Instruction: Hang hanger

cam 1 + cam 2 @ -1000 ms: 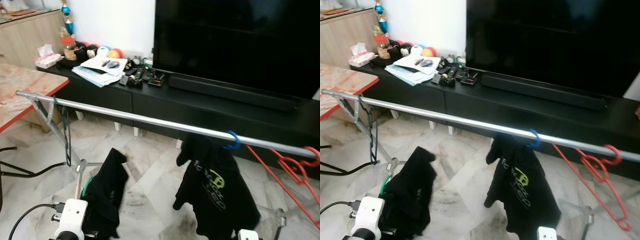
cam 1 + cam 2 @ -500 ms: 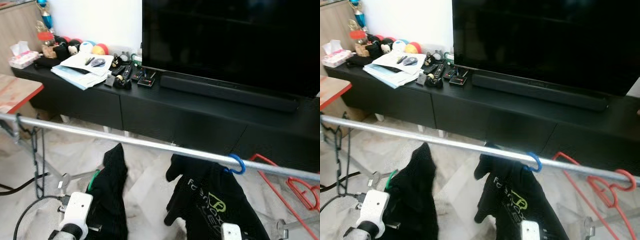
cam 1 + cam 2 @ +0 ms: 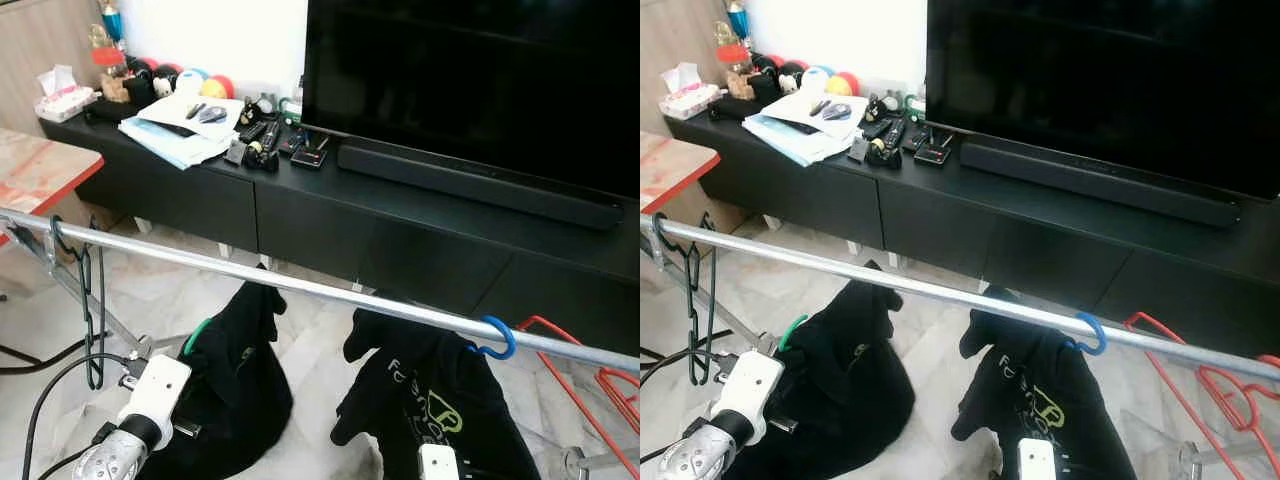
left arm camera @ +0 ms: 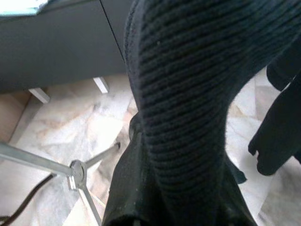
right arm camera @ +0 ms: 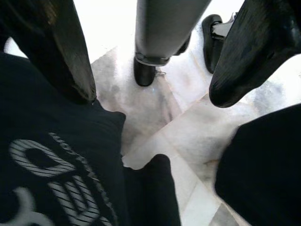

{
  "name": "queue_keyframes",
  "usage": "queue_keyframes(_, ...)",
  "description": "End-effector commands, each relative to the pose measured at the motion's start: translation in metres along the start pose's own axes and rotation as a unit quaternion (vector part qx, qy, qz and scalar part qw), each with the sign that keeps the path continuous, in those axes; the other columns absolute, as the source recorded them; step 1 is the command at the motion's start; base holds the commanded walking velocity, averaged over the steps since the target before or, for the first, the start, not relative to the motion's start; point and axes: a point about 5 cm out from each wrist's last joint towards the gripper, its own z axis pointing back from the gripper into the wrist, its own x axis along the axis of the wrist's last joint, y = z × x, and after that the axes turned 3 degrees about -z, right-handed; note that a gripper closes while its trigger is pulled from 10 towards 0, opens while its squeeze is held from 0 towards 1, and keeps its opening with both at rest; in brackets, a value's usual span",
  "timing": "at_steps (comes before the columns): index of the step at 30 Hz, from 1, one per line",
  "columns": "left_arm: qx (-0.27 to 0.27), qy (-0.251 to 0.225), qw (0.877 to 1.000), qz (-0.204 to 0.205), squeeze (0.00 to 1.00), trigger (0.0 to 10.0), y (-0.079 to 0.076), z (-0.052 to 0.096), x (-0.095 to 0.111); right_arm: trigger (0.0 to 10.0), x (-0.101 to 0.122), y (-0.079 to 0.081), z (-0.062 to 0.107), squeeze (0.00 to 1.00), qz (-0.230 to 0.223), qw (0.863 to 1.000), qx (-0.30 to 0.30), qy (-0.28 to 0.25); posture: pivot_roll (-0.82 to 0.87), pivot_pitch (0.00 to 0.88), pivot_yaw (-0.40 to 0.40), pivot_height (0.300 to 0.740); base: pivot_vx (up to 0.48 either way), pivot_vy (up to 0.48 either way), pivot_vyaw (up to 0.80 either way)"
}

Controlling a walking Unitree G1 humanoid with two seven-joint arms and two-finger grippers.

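Observation:
A silver rack rail [image 3: 300, 288] crosses in front of me. A blue hanger hook [image 3: 497, 340] sits on it, carrying a black T-shirt [image 3: 440, 410] with a logo. Left of that, a black garment [image 3: 235, 370] on a green hanger [image 3: 196, 335] is held up with its top at the rail. My left gripper's fingers are in it, the white wrist [image 3: 155, 392] outside; knit fabric [image 4: 188, 117] covers that wrist's camera. My right gripper [image 5: 150, 84] hangs low beside the T-shirt [image 5: 51, 165], open, with only floor and a grey leg between its fingers [image 5: 61, 52].
Red hangers [image 3: 610, 385] hang at the rail's right end and a black one [image 3: 90, 310] near its left end. Behind stand a black TV bench [image 3: 400, 220], a large TV [image 3: 480, 80] and papers [image 3: 180, 130]. A red-edged table [image 3: 40, 170] stands left. Rack legs [image 4: 75, 172] spread on the marble floor.
The view has swung and dipped. The black garment on the green hanger has risen from well below the rail to touching it. The hung T-shirt has stayed put.

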Motion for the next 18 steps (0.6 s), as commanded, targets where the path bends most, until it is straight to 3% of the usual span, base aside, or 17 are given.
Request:
queue_keyframes(1, 0.036, -0.037, 0.999, -0.006, 0.00, 10.0, 0.016, -0.009, 0.019, 10.0, -0.006, -0.005, 0.001, 0.00, -0.004, 1.000, -0.006, 0.011, 0.06, 0.103, -0.047, 0.740, 0.000, 0.000, 0.00)
queue_keyframes(9, 0.060, -0.050, 0.997, -0.008, 0.00, 10.0, 0.029, -0.022, 0.030, 10.0, -0.006, -0.006, 0.002, 0.00, -0.001, 1.000, -0.010, 0.011, 0.06, 0.096, -0.046, 0.740, 0.000, 0.000, 0.00)
queue_keyframes(18, 0.083, -0.024, 0.996, -0.006, 0.00, 10.0, 0.035, -0.042, 0.032, 10.0, -0.008, -0.007, 0.002, 0.00, 0.007, 1.000, -0.009, 0.017, 0.06, 0.061, -0.049, 0.740, 0.000, 0.000, 0.00)
